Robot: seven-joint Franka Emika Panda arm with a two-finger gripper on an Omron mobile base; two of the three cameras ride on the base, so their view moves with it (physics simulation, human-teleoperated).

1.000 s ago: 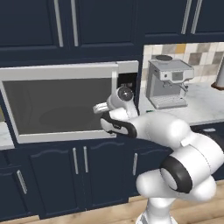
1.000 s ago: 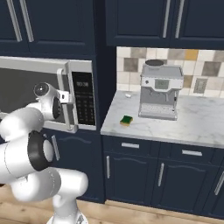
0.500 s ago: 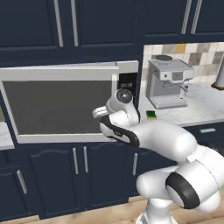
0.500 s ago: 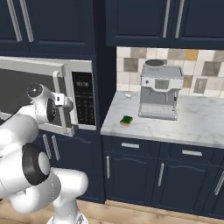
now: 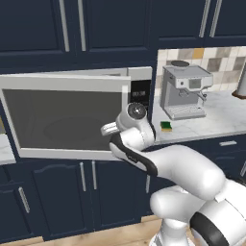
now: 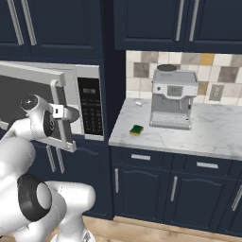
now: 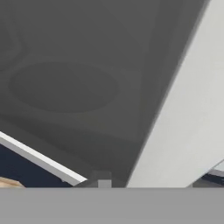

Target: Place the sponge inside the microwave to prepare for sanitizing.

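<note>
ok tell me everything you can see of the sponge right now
The sponge is a small rectangular block with a green top over a yellow body. It lies flat on the pale marbled counter, near the front edge, just left of the grey coffee machine and apart from it. Nothing touches it but the counter. It sits right of the microwave, whose door is swung partly open.

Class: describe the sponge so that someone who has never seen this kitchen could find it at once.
Find the marble counter right of the microwave. On it stands a grey espresso machine; the sponge lies in front of the machine's left corner. It is a small flat block, green over yellow, the only brightly coloured thing there.
</note>
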